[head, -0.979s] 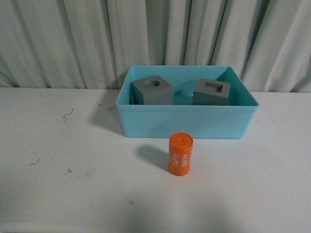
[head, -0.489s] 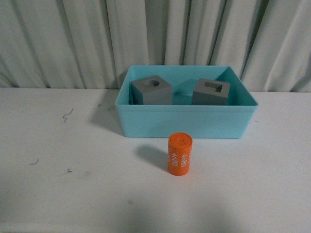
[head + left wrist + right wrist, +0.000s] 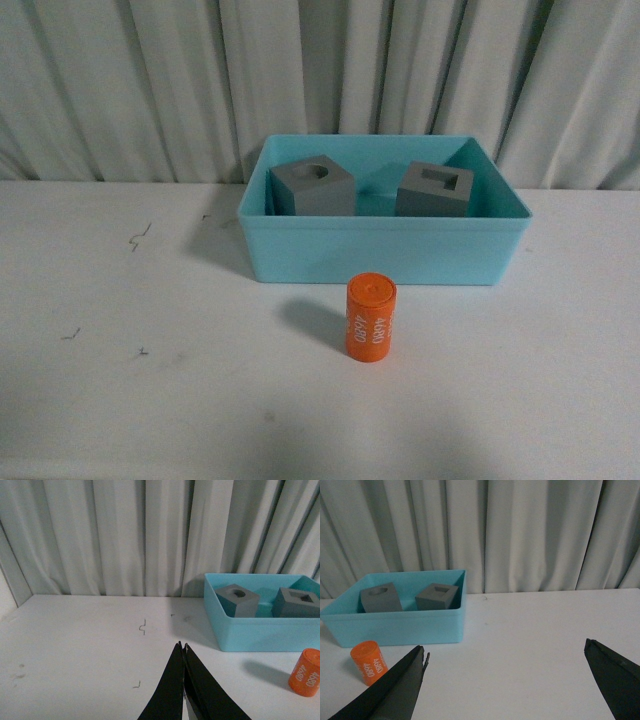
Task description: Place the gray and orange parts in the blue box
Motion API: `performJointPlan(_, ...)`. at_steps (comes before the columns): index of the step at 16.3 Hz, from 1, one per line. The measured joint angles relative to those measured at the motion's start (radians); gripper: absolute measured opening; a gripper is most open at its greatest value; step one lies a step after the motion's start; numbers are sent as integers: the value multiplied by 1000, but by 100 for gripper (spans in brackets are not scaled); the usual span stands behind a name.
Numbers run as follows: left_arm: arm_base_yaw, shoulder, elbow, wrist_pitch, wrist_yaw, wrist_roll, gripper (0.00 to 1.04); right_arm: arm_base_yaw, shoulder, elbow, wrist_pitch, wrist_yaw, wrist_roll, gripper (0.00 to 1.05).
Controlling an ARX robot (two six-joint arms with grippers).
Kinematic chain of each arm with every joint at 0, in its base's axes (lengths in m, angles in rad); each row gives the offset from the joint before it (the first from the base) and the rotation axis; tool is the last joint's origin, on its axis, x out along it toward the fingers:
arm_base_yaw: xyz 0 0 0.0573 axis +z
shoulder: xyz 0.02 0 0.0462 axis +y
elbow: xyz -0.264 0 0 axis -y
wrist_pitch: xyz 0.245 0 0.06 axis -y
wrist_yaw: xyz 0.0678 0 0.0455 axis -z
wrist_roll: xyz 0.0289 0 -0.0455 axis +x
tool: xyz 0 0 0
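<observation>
Inside blue box (image 3: 385,255): round-hole gray block (image 3: 313,187) and slotted gray block (image 3: 435,190), apart; orange cylinder (image 3: 371,318) upright on desk (image 3: 150,380), just in front of box; left tool (image 3: 181,645) pinched together, empty; right tool (image 3: 505,647) spread wide, empty.

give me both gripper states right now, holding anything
left gripper: closed, fingers pressed together, holding nothing
right gripper: open wide, holding nothing

Blue box (image 3: 385,250) was smooth plastic, faintly glossy; round-hole gray block (image 3: 313,190) and slotted gray block (image 3: 433,190), matt; orange cylinder (image 3: 371,318), smooth; table (image 3: 150,380), matt white, scuffed; curtain (image 3: 150,80), cloth.
</observation>
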Motion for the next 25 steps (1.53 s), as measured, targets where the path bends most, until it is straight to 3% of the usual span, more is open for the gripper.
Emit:
performJointPlan(7, 0, -134, 0, -132, 0, 0, 2, 0, 0, 0, 0, 0, 0, 98)
performJointPlan(9, 0, -272, 1, -322, 2, 0, 2, 0, 0, 0, 0, 0, 0, 98)
performJointPlan(13, 0, -305, 0, -310, 0, 0, 2, 0, 0, 0, 0, 0, 0, 98)
performJointPlan(15, 0, -305, 0, -313, 0, 0, 22, 0, 0, 0, 0, 0, 0, 98)
performJointPlan(22, 0, -305, 0, -313, 0, 0, 49, 0, 0, 0, 0, 0, 0, 98)
performJointPlan(25, 0, -305, 1, -313, 0, 0, 85, 0, 0, 0, 0, 0, 0, 98)
